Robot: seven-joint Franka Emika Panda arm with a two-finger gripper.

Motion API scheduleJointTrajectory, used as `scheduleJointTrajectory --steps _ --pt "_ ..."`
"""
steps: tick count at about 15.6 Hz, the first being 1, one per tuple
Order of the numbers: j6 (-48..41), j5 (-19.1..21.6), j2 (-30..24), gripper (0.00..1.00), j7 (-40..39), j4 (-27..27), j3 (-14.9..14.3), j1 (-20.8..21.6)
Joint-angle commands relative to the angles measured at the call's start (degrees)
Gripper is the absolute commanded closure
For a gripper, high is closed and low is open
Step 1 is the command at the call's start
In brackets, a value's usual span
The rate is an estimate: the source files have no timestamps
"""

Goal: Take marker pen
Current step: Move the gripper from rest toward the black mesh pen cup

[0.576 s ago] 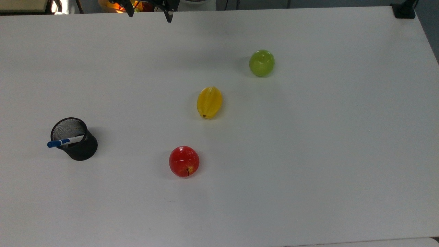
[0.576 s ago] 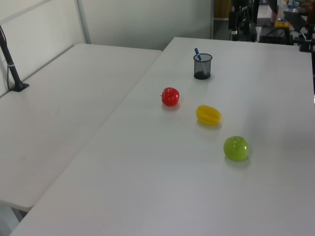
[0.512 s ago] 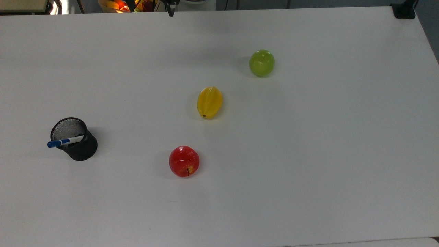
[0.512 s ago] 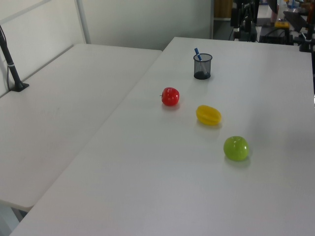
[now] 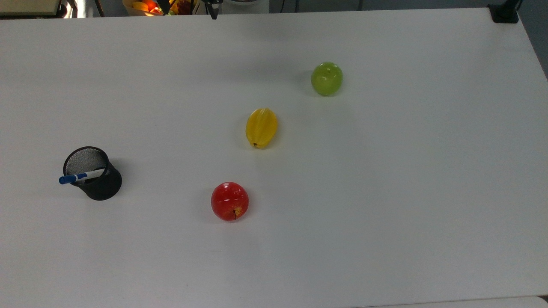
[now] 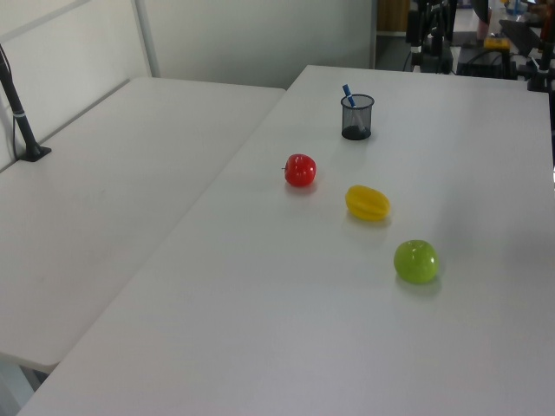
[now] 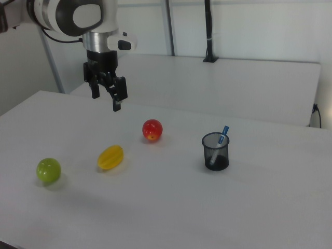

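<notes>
Marker pen [image 5: 79,176], white barrel, blue cap, tilted in black mesh cup [image 5: 95,176]; gripper [image 7: 106,99] wide, empty.

The pen [image 5: 81,176] leans inside the cup [image 5: 95,174], which stands on the table [image 5: 385,192] at the top view's left. To the right of the cup lies an apple [image 5: 230,201], then the ribbed fruit [image 5: 261,127], then a second apple [image 5: 326,78] farthest right.
</notes>
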Motion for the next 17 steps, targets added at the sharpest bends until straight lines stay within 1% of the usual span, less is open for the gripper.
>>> scheduleJointTrajectory --steps 1,3,4,5,6,12,17 --pt "7.63 6.76 -0.89 0.0 -2.15 -1.97 -3.46 -1.11" --pt "13.0 7.04 0.24 0.0 -5.65 -1.97 -4.43 -1.38" --pt "17.38 7.04 1.12 0.0 -6.46 -1.97 -5.66 -1.46" --pt "21.68 7.04 2.0 0.0 -6.2 -1.97 -6.89 -1.47" --pt "23.99 7.04 2.88 0.0 -6.03 -1.97 -7.42 -1.47" --pt "41.04 6.86 9.03 0.0 -5.85 -1.97 -9.71 -1.64" --pt "54.4 6.86 14.83 0.0 -5.67 -1.97 -11.03 -1.82"
